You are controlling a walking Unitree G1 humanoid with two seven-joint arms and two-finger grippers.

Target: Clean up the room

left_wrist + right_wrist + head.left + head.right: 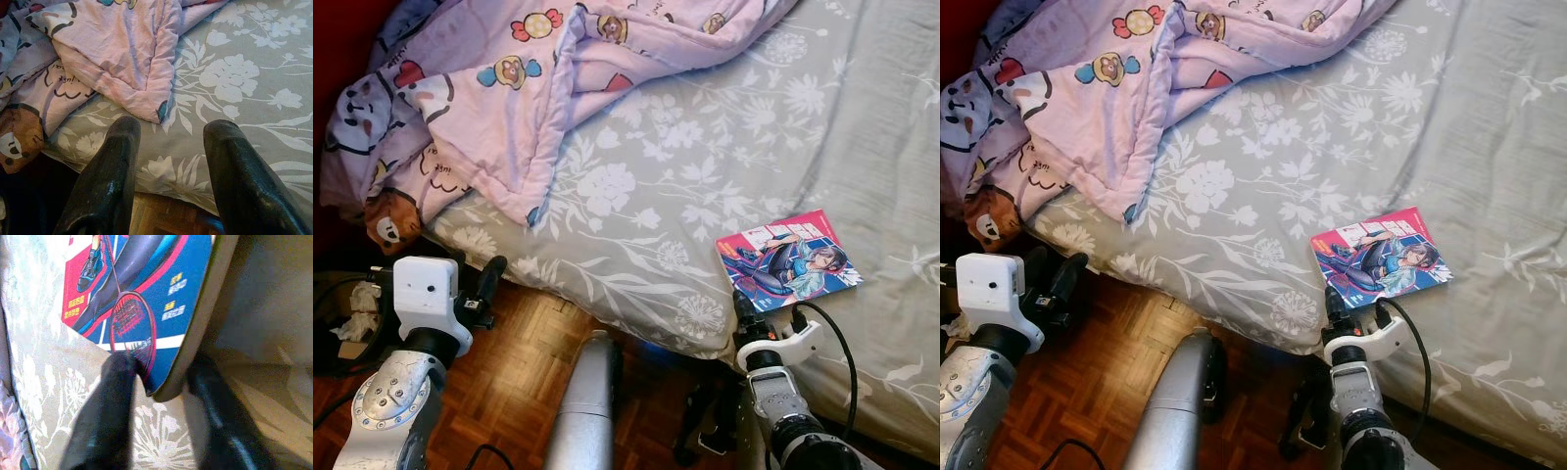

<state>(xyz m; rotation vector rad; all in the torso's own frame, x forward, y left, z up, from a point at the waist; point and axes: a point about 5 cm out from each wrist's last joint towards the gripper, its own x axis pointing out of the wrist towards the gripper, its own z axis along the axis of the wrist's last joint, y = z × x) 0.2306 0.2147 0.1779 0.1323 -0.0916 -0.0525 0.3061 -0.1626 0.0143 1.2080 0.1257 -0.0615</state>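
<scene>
Where right gripper [156, 382] pinches corner — glossy comic book [788, 259], red-blue cover.

Book [146, 298] cover text blurred; pink blanket [538, 88] cut off by edge.

The right gripper [156, 382] points toward 12 o'clock, its two fingers [105, 401] closed on a book [788, 259] corner. The left gripper [171, 147], at 9 o'clock, hangs with fingers spread, holding nothing.

Grey floral bed [705, 176] stands on wooden parquet floor [519, 372].
</scene>
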